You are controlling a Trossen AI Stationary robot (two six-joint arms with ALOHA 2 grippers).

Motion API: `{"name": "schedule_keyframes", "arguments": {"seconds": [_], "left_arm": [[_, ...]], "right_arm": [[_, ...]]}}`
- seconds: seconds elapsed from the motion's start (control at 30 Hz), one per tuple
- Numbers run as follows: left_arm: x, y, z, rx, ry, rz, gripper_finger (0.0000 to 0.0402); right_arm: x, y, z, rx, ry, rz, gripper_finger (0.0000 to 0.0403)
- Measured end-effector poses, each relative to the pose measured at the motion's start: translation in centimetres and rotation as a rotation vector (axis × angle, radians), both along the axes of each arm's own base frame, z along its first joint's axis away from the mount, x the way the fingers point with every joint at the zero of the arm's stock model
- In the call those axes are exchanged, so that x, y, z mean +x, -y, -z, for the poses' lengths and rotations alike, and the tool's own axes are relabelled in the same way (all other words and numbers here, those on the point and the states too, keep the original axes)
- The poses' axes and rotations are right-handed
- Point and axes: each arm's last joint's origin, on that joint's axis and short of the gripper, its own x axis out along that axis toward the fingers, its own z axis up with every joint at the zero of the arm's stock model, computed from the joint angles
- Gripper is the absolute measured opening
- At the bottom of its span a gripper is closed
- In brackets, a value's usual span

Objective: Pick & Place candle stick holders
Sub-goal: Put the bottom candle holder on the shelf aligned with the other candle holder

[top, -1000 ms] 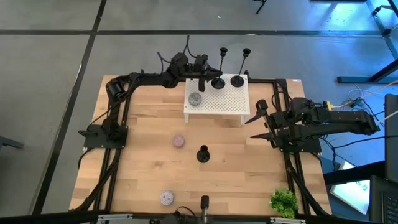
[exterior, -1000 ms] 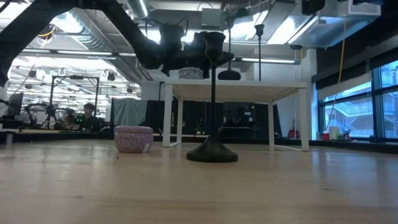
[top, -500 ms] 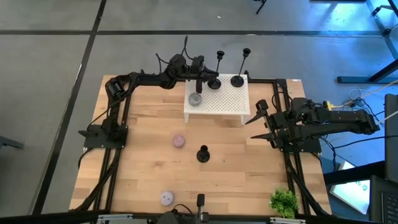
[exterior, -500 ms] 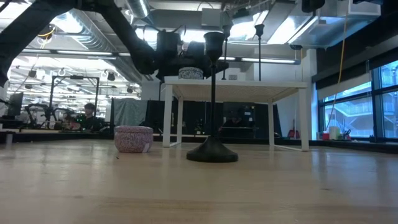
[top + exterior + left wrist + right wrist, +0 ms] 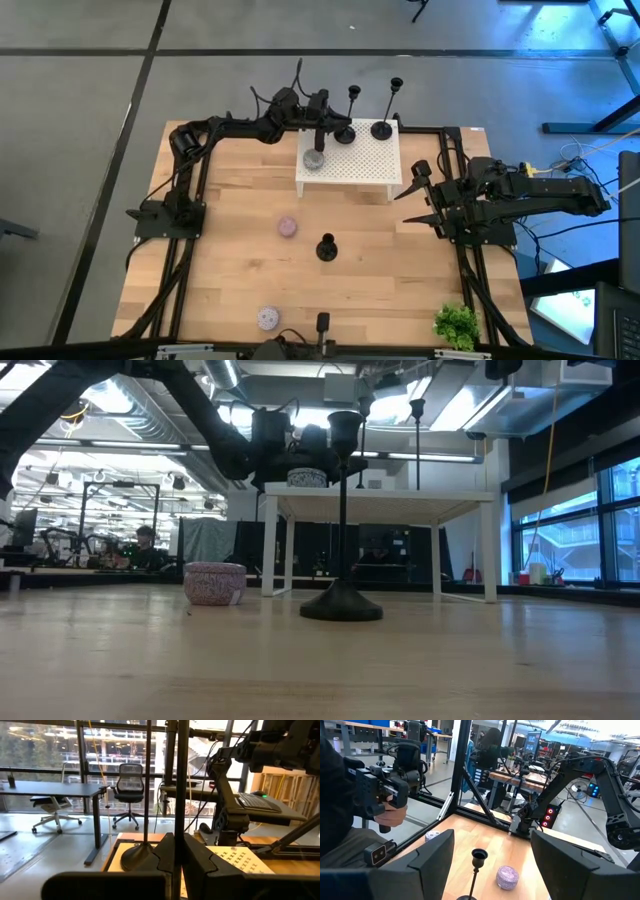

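Observation:
Two black candle stick holders stand at the far edge of the white perforated stand: one between my left gripper's fingers, the other just to its right. The third holder stands on its round base at the table's middle and also shows in the low view. My left gripper is over the stand's far left corner, shut on the first holder's stem. My right gripper hangs open and empty at the table's right side, and its wrist view shows the fingers wide apart. My left gripper pinches the holder's thin upright stem between its two fingers, low on the stem. The fingers come level from the table's left and lie across the stem. The holder stands upright with its base at the stand's top. The high view shows the base beside the fingers.
A grey disc lies on the stand. A pink disc and another disc lie on the table. A green plant sits at the near right corner. A person's hand shows beyond the table.
My left gripper has carried the held holder a little toward the table's left and down toward the stand's top, keeping it upright. It has stayed shut on the stem. In the last half second it has kept still.

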Motion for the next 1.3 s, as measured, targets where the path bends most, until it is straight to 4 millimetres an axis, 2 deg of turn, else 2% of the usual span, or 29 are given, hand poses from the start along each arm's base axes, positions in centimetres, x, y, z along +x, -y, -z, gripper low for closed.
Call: {"name": "schedule_keyframes", "arguments": {"seconds": [0.4, 0.6, 0.87, 1.3], "left_arm": [[-0.2, 0.0, -0.6, 0.037, 0.048, 0.042, 0.0008], [-0.2, -0.2, -0.7, 0.031, 0.061, -0.005, 0.0008], [0.2, -1.0, 1.7, -0.066, 0.132, -0.053, 0.0008], [0.3, -1.2, 2.3, -0.055, 0.11, -0.07, 0.0008]], "right_arm": [[0.0, 0.0, 0.0, -0.006, 0.001, 0.002, 0.0268], [0.0, 0.0, 0.0, -0.014, 0.005, 0.002, 0.0268], [0.0, 0.0, -0.1, -0.014, 0.013, 0.002, 0.0268], [0.1, 0.0, 0.0, -0.015, 0.002, 0.002, 0.0268]]}}
